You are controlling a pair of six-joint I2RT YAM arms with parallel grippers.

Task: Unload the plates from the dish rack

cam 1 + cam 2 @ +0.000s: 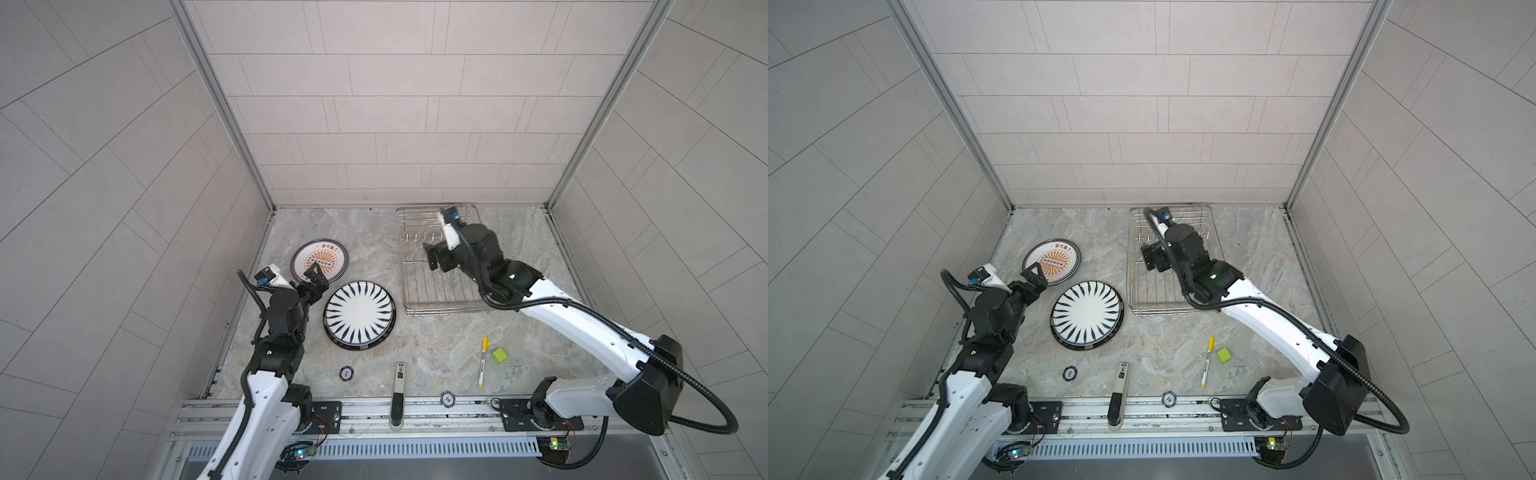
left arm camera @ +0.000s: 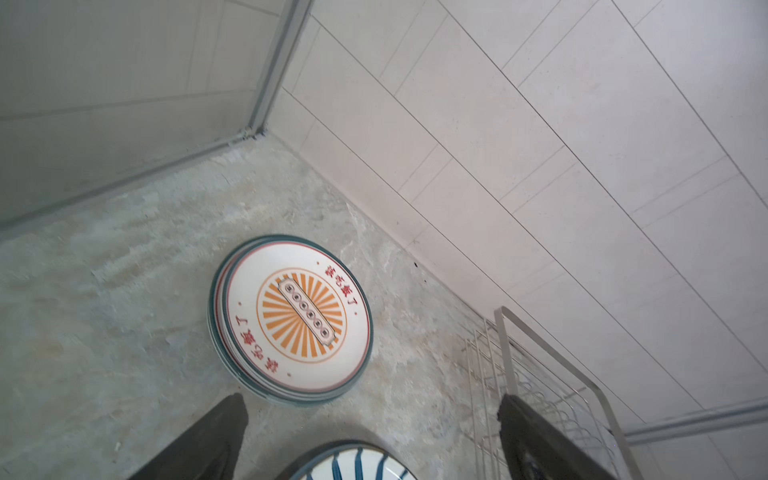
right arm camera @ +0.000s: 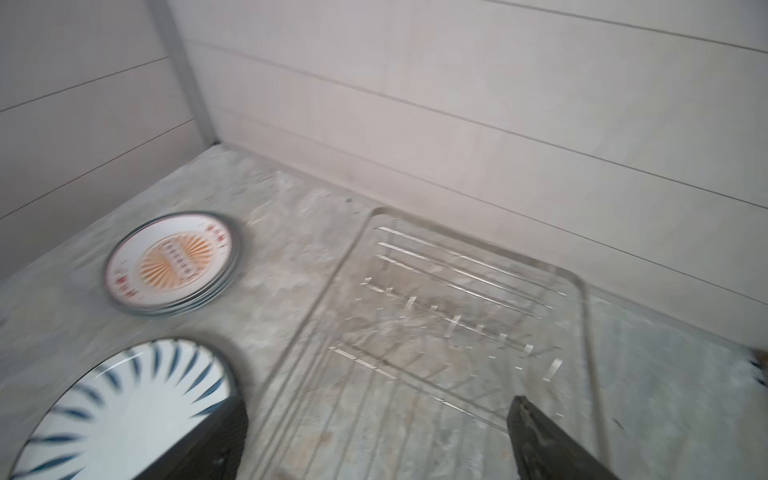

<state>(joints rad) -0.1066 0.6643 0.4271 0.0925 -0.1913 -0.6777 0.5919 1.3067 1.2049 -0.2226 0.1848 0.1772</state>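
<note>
The chrome wire dish rack [image 1: 400,257] [image 1: 1128,266] [image 3: 332,282] lies at the back right with no plates in it. Two stacks of plates lie flat on the counter to its left: orange sunburst plates [image 1: 319,261] [image 1: 1052,262] [image 2: 291,320] [image 3: 174,266], and a navy-petal plate [image 1: 359,318] [image 1: 1087,314] [image 3: 124,403] on top of a darker-rimmed one. My left gripper [image 1: 316,277] [image 2: 372,411] hangs open between the two stacks, holding nothing. Above the rack's left part, my right gripper [image 1: 431,254] [image 3: 376,409] is open and empty.
Near the front lie a yellow marker [image 1: 483,361], a green cube [image 1: 500,355], two poker chips [image 1: 346,373] [image 1: 447,399] and a grey and black tool [image 1: 398,395]. Tiled walls close in the back and both sides.
</note>
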